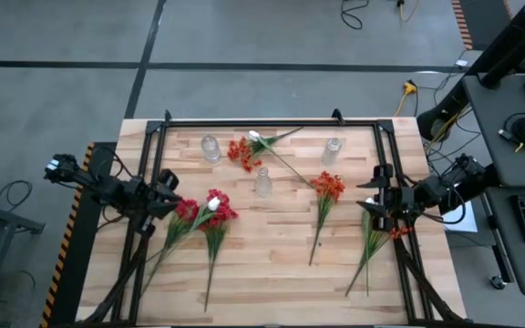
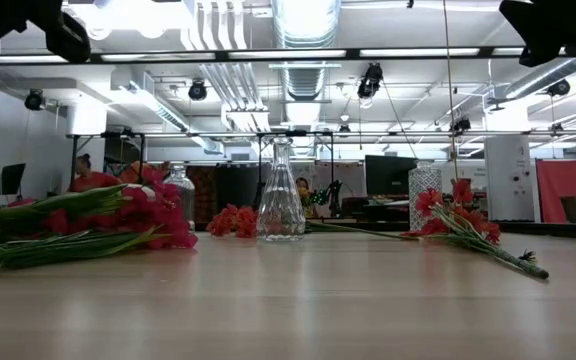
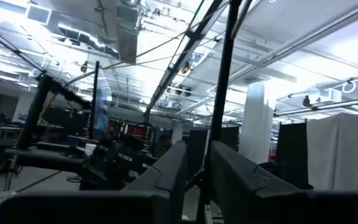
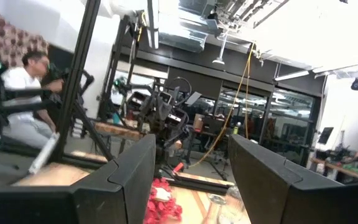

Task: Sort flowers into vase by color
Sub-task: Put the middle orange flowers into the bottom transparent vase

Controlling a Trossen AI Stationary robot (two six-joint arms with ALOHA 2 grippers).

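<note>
Now both arms are moving at the table edges: left gripper (image 3: pixel 194 180) nearly clenched, empty; right gripper (image 4: pixel 191 180) released, empty. Flowers (image 1: pixel 210 211) are lying scattered; long stems risk toppling the vase (image 1: pixel 262 182).

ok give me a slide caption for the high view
Flower sprays lie scattered around three clear glass vases on a wooden table, with left gripper and right gripper moving at its edges.

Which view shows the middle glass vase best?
The low view: the middle vase stands upright, centred, in full profile. The high view shows it only from above, small. The left wrist view misses it; right wrist unclear.
</note>
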